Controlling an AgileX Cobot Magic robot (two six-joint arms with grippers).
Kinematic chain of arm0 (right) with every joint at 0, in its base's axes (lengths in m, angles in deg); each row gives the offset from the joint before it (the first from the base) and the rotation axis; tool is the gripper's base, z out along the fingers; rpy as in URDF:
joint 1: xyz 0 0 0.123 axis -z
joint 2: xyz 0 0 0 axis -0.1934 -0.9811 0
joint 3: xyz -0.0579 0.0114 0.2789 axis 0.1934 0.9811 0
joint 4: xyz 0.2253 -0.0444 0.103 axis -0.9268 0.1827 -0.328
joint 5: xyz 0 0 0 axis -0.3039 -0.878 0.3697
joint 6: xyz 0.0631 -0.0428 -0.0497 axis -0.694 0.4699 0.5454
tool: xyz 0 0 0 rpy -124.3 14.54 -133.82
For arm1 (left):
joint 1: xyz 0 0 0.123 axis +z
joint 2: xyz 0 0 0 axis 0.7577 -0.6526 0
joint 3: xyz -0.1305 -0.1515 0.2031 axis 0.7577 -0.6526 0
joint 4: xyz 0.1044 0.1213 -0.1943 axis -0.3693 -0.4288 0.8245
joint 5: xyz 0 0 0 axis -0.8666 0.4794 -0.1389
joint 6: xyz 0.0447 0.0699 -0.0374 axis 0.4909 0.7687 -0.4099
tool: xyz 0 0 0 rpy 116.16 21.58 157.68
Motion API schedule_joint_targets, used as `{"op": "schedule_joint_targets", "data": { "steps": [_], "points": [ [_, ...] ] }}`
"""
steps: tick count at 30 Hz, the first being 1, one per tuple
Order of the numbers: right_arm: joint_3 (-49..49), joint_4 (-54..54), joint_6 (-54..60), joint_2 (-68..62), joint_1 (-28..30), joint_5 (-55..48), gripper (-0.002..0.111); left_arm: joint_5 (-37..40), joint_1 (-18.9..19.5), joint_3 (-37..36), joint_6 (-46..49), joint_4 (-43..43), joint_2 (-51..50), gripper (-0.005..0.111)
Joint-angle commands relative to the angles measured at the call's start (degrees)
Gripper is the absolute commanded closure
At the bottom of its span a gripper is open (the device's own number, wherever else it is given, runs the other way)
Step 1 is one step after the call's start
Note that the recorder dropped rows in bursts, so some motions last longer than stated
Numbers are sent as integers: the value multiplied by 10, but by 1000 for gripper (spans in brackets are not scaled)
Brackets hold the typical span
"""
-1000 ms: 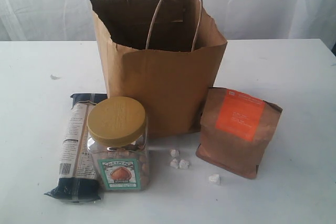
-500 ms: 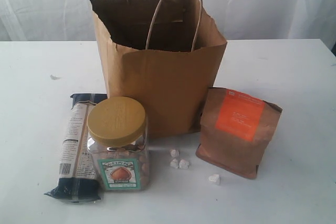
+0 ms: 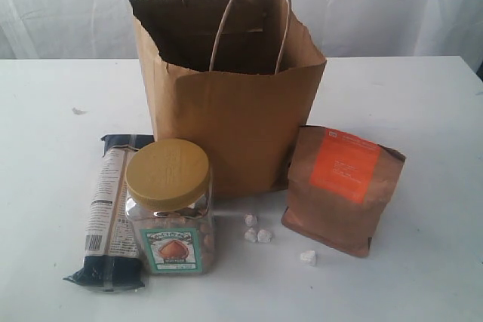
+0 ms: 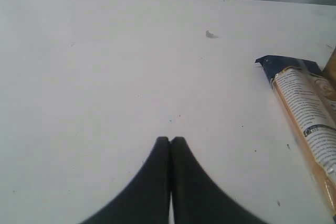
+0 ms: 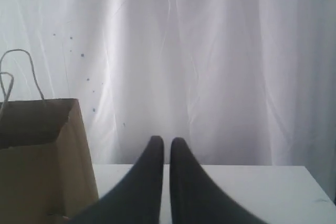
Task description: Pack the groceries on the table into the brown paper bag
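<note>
Starting on my left, the left gripper (image 4: 170, 141) is pressed closed with nothing between its jaws, hovering over bare table (image 3: 423, 111) with the long dark-blue/beige packet (image 3: 107, 213) off to one side of it. That packet lies flat, unpacked, and the tan-lidded nut jar (image 3: 170, 209) stands upright touching its side, also waiting. Behind them, in the middle, the brown paper bag (image 3: 241, 118) stands open-mouthed with its handles up. I cannot see down to its floor, so I cannot say whether anything has gone in. A few small white crumbs (image 3: 256, 231) sit in front of it; I leave those alone. To the right the orange-labelled brown pouch (image 3: 343, 186) leans just beside the bag's corner, outside it. Furthest right, the right gripper (image 5: 163, 142) is raised, empty, its jaws all but together, facing the white curtain (image 5: 210, 51) with the bag's rim off to its side. By my reckoning at least three items are left to pack.
</note>
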Motion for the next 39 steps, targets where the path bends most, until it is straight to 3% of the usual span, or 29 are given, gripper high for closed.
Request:
{"op": "schedule_joint_targets", "data": {
  "steps": [1, 9, 22, 27, 36, 39],
  "points": [
    [31, 1, 4, 36, -1, -20, 107, 2, 1, -2, -2, 3, 2, 107],
    [35, 5, -38, 58, -1, -219, 107, 2, 1, -2, -2, 3, 2, 107],
    [102, 96, -49, 58, -1, -174, 107, 2, 1, -2, -2, 3, 2, 107],
    [111, 93, -127, 58, -1, -134, 107, 2, 1, -2, -2, 3, 2, 107],
    [111, 103, -37, 58, -1, -152, 107, -8, 1, -2, -2, 3, 2, 107],
    [111, 103, -27, 58, -1, -143, 107, -53, 1, -2, -72, 44, 2, 107]
  ]
}}
